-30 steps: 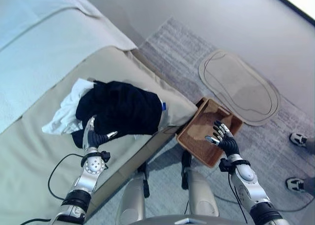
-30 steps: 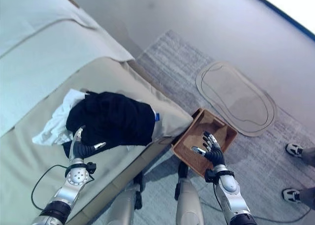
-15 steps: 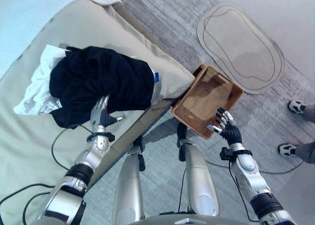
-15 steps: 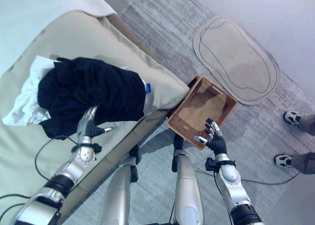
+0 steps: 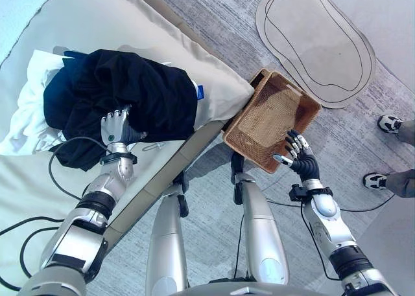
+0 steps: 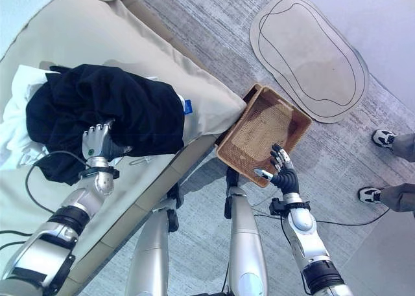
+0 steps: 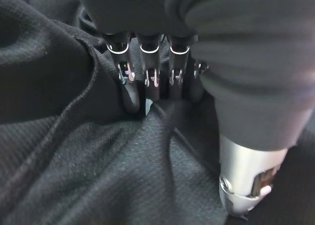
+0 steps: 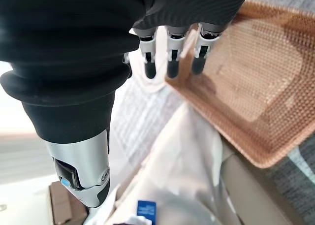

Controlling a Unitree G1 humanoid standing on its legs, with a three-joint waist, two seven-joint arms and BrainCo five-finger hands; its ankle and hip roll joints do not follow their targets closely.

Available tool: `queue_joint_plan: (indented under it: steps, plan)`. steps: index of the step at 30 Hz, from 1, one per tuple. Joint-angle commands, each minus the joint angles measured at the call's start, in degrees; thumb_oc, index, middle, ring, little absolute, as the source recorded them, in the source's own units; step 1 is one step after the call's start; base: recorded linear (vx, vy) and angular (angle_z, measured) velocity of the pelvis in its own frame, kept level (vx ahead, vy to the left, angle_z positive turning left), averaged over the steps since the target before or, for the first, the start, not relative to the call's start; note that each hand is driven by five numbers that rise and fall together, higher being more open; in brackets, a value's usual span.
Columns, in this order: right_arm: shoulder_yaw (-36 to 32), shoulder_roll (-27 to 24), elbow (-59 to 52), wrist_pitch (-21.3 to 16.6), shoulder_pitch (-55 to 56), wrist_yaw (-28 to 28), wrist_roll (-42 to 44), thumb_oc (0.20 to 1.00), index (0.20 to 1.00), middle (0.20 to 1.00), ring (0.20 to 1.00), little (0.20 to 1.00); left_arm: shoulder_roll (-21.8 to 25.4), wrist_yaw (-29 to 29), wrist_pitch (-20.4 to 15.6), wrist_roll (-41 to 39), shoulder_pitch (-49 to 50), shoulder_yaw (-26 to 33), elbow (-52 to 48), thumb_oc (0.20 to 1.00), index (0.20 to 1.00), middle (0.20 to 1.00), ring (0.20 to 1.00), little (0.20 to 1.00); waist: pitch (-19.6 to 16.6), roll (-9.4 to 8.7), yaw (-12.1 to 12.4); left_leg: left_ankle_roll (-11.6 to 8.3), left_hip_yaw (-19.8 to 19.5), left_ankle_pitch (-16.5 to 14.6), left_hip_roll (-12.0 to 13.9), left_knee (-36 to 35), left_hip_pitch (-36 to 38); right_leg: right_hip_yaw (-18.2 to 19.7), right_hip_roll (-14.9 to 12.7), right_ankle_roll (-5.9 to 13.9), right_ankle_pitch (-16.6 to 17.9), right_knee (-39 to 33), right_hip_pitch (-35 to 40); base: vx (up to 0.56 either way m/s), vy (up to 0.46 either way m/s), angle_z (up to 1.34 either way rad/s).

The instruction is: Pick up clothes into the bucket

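Observation:
A black garment (image 5: 123,98) lies heaped on the beige couch cushion (image 5: 220,89), over a white cloth (image 5: 23,121). My left hand (image 5: 115,126) rests on the garment's near edge, its open fingers (image 7: 147,82) pressed down into the black fabric (image 7: 74,161) and the thumb off to one side. A brown woven basket (image 5: 292,87) stands on the floor against the couch corner, with nothing in it. At the basket's near corner my right hand (image 5: 298,161) hovers open, its fingers (image 8: 170,62) straight and spread, holding nothing.
An oval grey mat (image 5: 318,40) lies on the carpet beyond the basket. A person's shoes (image 5: 389,122) stand at the right edge. The couch edge (image 5: 162,179) runs between my arms.
The camera has tilted down. My left hand, still open, has lowered into the black garment. The right hand stays open by the basket's near corner.

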Motion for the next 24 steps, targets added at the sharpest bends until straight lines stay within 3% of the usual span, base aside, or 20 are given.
queue_joint_plan:
  steps: [1,2,18,20,24]
  plan:
    - [1.32,-1.74,-3.66,-2.68,3.15,0.71,0.52,1.0,1.0,1.0,1.0,1.0,1.92,-1.68,1.44,1.19,1.08,0.14,2.97,0.765,0.765,0.765,0.765,0.765,-5.05,-0.33,-0.54,-0.1,-0.29,-4.42,1.9,5.43,-3.96,0.67,-5.12,4.78,3.89,-2.7,0.79,0.01,0.011,-0.05]
    - [1.25,-1.77,-3.62,-2.57,3.2,0.8,0.46,1.0,1.0,1.0,1.0,1.0,1.86,-2.06,1.59,1.11,1.03,0.23,3.31,0.2,0.2,0.2,0.2,0.2,-5.13,-0.33,-0.6,-0.08,-0.14,-4.43,1.97,5.39,-3.96,0.64,-5.1,4.79,3.94,-2.76,0.78,0.0,0.003,-0.05]
    - [0.34,-1.13,-2.3,-1.83,3.52,2.0,0.53,1.0,1.0,1.0,1.0,1.0,0.96,-5.64,0.55,0.59,4.53,1.64,1.57,0.2,0.2,0.2,0.2,0.2,-7.34,0.2,0.12,-0.36,-0.63,-3.64,1.79,2.25,-0.37,-0.07,-4.76,4.79,4.0,-4.82,3.94,0.01,-0.001,-0.02]
    - [0.42,-0.94,-1.93,-1.7,3.22,1.95,0.43,1.0,1.0,1.0,1.0,1.0,1.0,-5.97,0.3,0.67,5.0,1.73,0.63,0.2,0.2,0.2,0.2,0.2,-7.44,0.05,0.19,0.01,-0.24,-1.47,1.33,0.44,0.68,-0.64,-5.16,4.4,5.78,-6.44,5.1,-0.05,-0.003,0.0]
    - [0.52,-0.69,-1.25,-1.3,2.94,2.05,-0.11,1.0,1.0,1.0,1.0,1.0,1.03,-6.43,-0.54,0.62,6.61,2.55,-2.03,0.2,0.2,0.2,0.2,0.2,-7.67,0.25,0.74,-0.19,-0.26,-0.82,0.93,-2.3,4.54,-1.21,-5.32,4.71,6.25,-8.58,8.9,0.01,-0.007,0.01]
